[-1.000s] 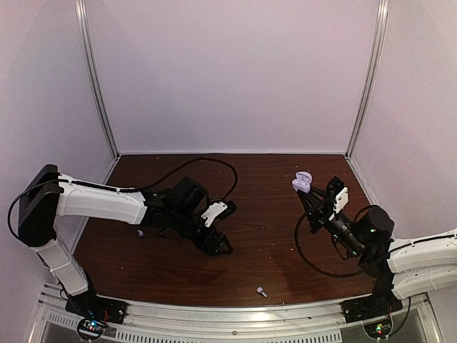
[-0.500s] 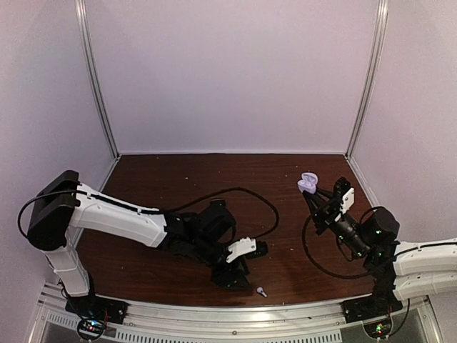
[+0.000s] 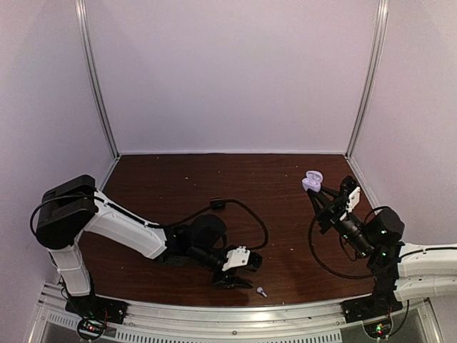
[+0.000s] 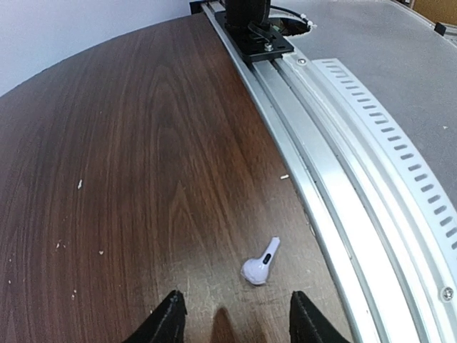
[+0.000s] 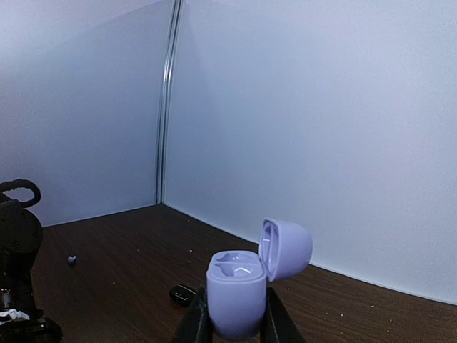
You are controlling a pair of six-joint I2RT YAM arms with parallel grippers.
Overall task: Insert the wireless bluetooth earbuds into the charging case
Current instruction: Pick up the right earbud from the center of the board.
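One pale lavender-white earbud [image 3: 261,291] lies on the dark wood table close to the near rail. In the left wrist view this earbud [image 4: 260,263] lies just ahead of my left gripper [image 4: 235,318], slightly right of centre, and touches neither finger. My left gripper [image 3: 243,283] is low over the table and open, with nothing between its fingers. At the far right my right gripper [image 3: 315,188] is shut on the lavender charging case [image 3: 312,179] and holds it above the table. The case [image 5: 239,289] stands upright between the fingers of the right gripper [image 5: 235,323] with its lid [image 5: 285,249] swung open.
An aluminium rail [image 4: 343,179] runs along the table's near edge, right beside the earbud. A small black oval object [image 5: 183,292] and a tiny dark speck [image 5: 71,259] lie on the table. The left arm's cable [image 3: 246,211] loops over the table. White walls enclose three sides.
The left arm has swung from mid-table toward the near rail and now sits low beside the earbud. The right gripper with the case has shifted slightly right and back.
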